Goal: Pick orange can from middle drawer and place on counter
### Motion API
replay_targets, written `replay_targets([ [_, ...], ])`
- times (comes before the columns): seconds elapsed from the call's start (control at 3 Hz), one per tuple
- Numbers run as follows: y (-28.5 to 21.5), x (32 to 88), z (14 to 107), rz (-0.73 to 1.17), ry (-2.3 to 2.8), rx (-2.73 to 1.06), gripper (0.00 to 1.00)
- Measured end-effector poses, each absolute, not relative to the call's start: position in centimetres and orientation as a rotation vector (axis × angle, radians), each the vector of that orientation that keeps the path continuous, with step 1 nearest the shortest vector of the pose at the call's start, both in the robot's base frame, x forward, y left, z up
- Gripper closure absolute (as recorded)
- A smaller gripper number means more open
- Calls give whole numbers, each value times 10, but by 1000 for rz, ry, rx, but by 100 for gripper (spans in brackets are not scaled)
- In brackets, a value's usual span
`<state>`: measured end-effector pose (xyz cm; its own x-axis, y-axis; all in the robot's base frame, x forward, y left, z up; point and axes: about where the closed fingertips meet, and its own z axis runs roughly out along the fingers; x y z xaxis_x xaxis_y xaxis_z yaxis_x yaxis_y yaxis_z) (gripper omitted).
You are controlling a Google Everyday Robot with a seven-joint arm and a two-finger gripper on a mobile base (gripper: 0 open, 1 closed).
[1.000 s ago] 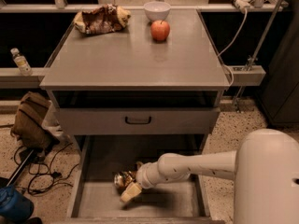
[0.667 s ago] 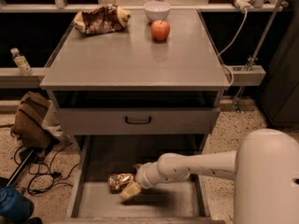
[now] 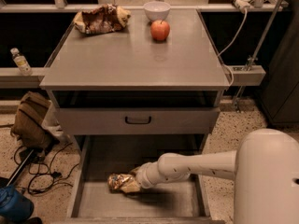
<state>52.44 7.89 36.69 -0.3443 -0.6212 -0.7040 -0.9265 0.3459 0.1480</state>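
The orange can (image 3: 117, 181), golden and crinkled, lies on the floor of the open middle drawer (image 3: 168, 204), left of centre. My gripper (image 3: 131, 185) reaches down into the drawer from the right on a white arm and is right against the can's right side, partly overlapping it. The can rests low on the drawer floor. The counter (image 3: 131, 59) is the flat grey top of the cabinet above.
On the counter stand a brown-and-yellow snack bag (image 3: 100, 18), a white bowl (image 3: 157, 9) and a red apple (image 3: 160, 30). A closed drawer front with a black handle (image 3: 138, 120) overhangs the open drawer. A brown bag (image 3: 30, 120) and cables lie on the floor at left.
The can has shifted slightly left on the drawer floor. My gripper has closed partway, against the can's right side.
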Motion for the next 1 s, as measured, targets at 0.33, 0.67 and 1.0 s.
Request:
replay_targets([
  [0.33,77,525,371,783,2058,-1341,88],
  [0.67,67,516,417,836,1965,-1334,100],
  [1.0,41,506,487,796,1869,-1288,100],
])
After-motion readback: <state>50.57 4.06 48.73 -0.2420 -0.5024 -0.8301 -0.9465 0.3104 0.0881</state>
